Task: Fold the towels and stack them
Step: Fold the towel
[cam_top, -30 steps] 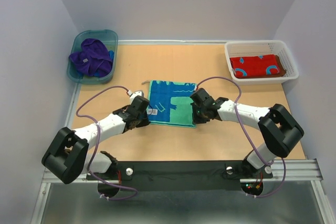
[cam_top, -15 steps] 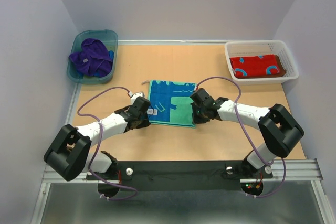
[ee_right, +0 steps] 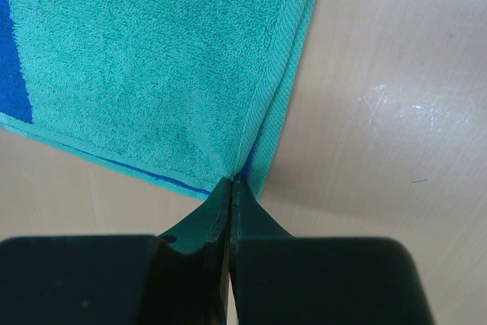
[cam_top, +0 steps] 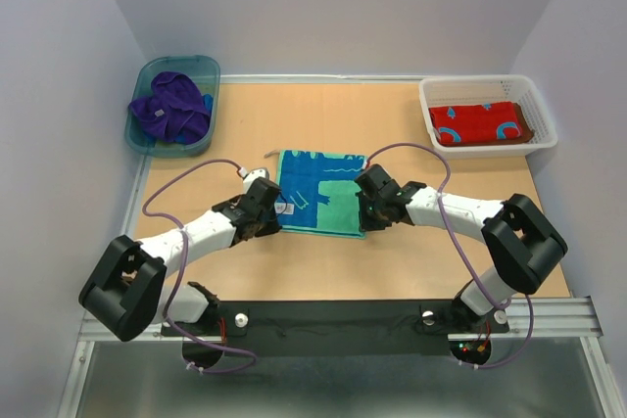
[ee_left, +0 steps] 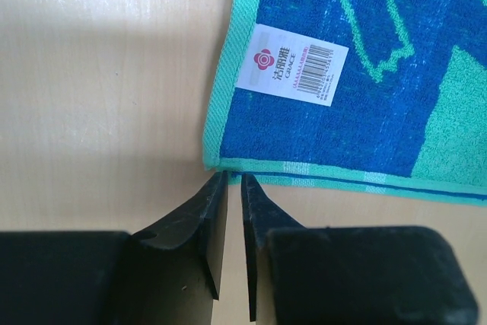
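Right gripper (ee_right: 230, 180) pinched shut on one near corner of the teal-and-blue towel (cam_top: 318, 193); left gripper (ee_left: 232, 179) at the other near corner, jaws a thin slit apart, nothing seen between them.

From both sets of fingertips the towel stretches away flat on the table (cam_top: 411, 134). At the right gripper the green cloth creases up into the closed tips. At the left gripper the hem lies flat right at the tips, with a white label (ee_left: 291, 65) just beyond. Far ahead of the right gripper and off to its right, a red towel (cam_top: 480, 124) lies folded in a white mesh basket (cam_top: 427, 97). Far ahead of the left gripper and to its left, a purple towel (cam_top: 171, 110) sits bunched in a teal tub (cam_top: 147, 73).
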Controlling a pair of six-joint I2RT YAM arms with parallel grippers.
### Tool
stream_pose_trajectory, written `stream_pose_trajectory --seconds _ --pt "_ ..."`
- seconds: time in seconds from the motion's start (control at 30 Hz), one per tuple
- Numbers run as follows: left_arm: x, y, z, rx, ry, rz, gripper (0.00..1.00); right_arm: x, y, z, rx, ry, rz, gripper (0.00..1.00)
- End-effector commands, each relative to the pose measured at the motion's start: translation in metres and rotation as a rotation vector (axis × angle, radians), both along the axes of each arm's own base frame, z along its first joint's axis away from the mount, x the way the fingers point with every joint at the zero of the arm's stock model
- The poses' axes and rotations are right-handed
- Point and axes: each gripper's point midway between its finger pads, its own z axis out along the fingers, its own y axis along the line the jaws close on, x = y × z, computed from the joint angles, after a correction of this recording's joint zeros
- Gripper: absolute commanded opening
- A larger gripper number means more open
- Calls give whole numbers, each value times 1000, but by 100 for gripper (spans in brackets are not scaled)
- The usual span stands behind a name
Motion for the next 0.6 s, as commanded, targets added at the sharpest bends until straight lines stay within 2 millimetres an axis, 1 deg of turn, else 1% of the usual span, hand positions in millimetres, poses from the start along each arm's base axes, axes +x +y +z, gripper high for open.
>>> stream_pose_trajectory --seconds 0.0,0.17,0.33,0.47,0.57 --pt "6 -4 3 9 -4 2 25 3 2 10 11 -40 0 1" --pt "0 -1 -4 19 18 -5 24 4 1 12 12 -50 -3 1" --pt "-3 5 -11 52 35 -2 20 3 1 10 9 -42 0 0" --pt "-6 8 -15 81 57 -2 12 5 1 17 18 -62 -2 1" --pt "-7 13 -17 103 66 3 10 7 2 26 29 -87 2 0"
